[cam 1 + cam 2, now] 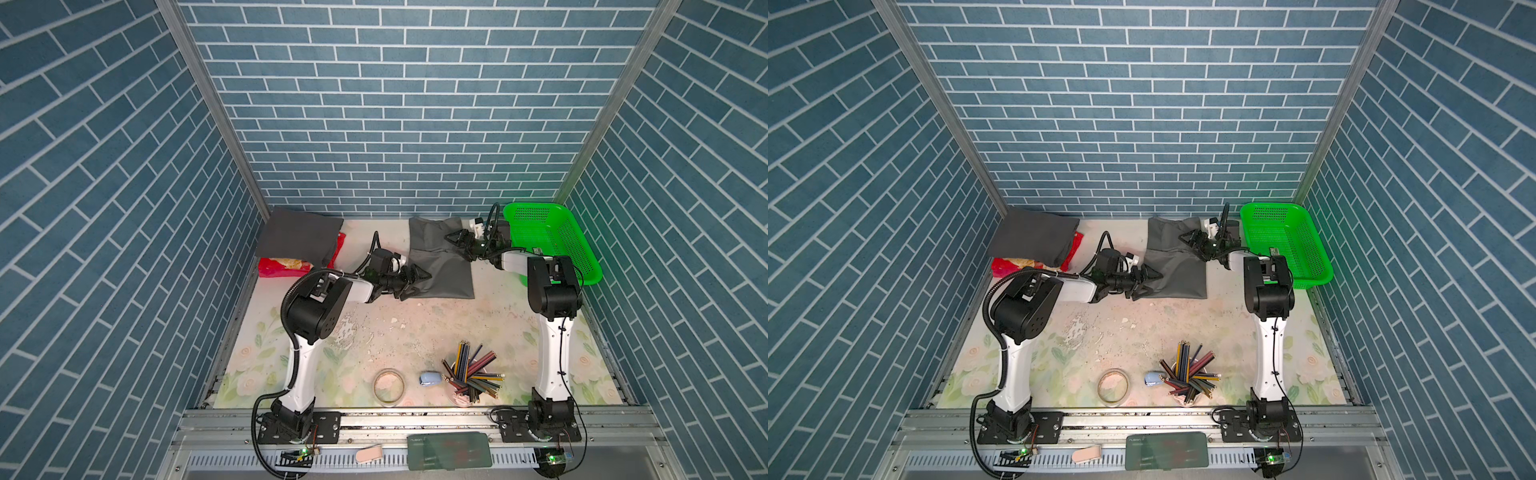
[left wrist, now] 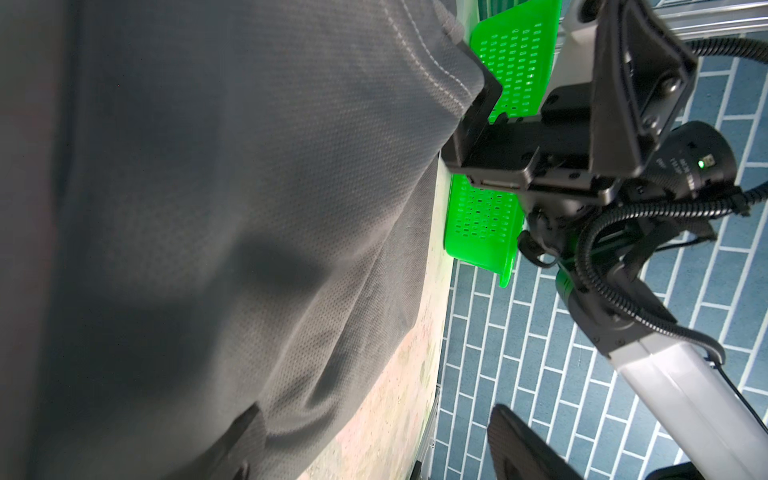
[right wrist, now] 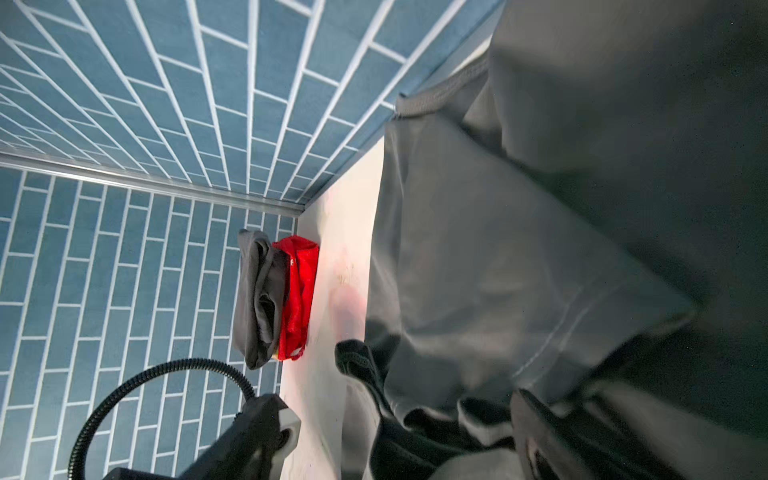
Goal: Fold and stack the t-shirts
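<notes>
While poised over mid-grey t-shirt (image 1: 445, 272) (long axis 12-to-6), sit released, gripping nothing: left gripper (image 1: 417, 285) at 7 o'clock corner, right gripper (image 1: 456, 242) at 1 o'clock edge.

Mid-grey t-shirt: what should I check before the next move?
1. Is the left gripper open, at the near left corner of the mid-grey t-shirt: ok.
2. Is the right gripper open, over its far right part: ok.
3. Is there cloth between either gripper's jaws: cannot tell.
4. Does the shirt lie smooth: not ok, creased.
5. Is the charcoal t-shirt folded, far left on the red bag: ok.
</notes>
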